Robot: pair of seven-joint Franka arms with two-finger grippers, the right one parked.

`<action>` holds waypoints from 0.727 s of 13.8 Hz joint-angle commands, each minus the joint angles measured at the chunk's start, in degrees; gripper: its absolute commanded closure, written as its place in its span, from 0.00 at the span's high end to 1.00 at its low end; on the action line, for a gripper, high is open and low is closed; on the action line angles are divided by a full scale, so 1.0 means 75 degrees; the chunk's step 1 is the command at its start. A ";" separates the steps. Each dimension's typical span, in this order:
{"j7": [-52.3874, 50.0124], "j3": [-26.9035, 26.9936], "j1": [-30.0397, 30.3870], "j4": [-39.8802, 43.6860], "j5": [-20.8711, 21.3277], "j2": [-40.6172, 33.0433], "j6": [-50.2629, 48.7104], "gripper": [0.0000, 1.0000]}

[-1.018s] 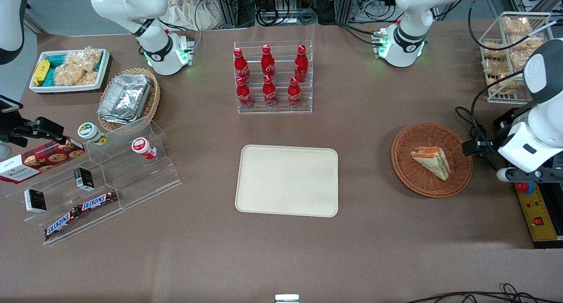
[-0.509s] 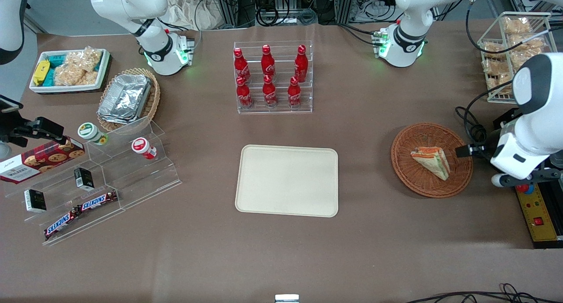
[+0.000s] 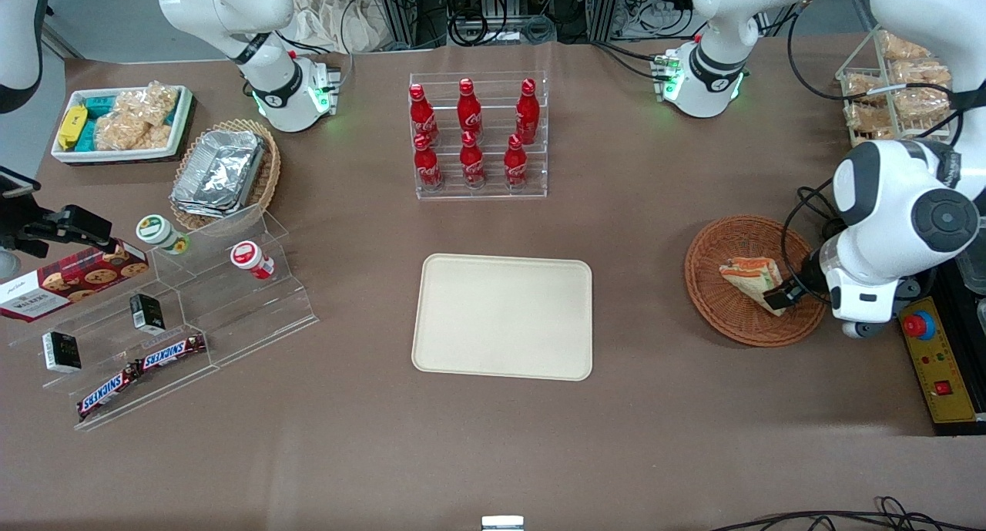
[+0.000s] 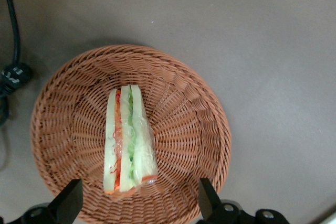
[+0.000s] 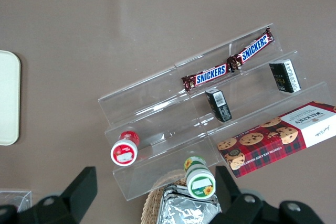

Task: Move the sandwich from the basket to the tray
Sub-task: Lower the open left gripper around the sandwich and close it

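Observation:
The sandwich (image 3: 749, 277), a clear-wrapped wedge with orange-red and green filling, lies in the round reddish-brown wicker basket (image 3: 728, 327) toward the working arm's end of the table. My left gripper (image 3: 784, 294) hangs over the basket, above the sandwich's end nearer the front camera. In the left wrist view the sandwich (image 4: 127, 140) lies lengthwise in the basket (image 4: 194, 108), and the gripper (image 4: 139, 204) is open, its two black fingertips (image 4: 71, 203) wide apart on either side of the wedge's broad end, touching nothing. The cream-beige tray (image 3: 504, 361) sits at the table's middle.
An acrylic rack of red cola bottles (image 3: 477, 134) stands farther from the front camera than the tray. A wire rack of bagged snacks (image 3: 897, 92) and a control box with a red button (image 3: 936, 361) flank the basket. A black cable (image 4: 10, 72) lies beside the basket.
The left arm has come down over the basket. Its gripper moved down toward the sandwich. The sandwich has not moved.

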 commanded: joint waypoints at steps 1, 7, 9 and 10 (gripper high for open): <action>-0.0342 -0.0036 0.0276 -0.0725 0.0000 -0.0140 0.0747 0.99; -0.0377 -0.0036 0.0569 -0.1358 -0.0035 -0.0140 0.1322 0.99; -0.0447 -0.0036 0.0569 -0.1628 -0.0058 -0.0152 0.1662 0.99; -0.0598 -0.0048 0.0569 -0.1652 -0.0058 -0.0128 0.1698 0.99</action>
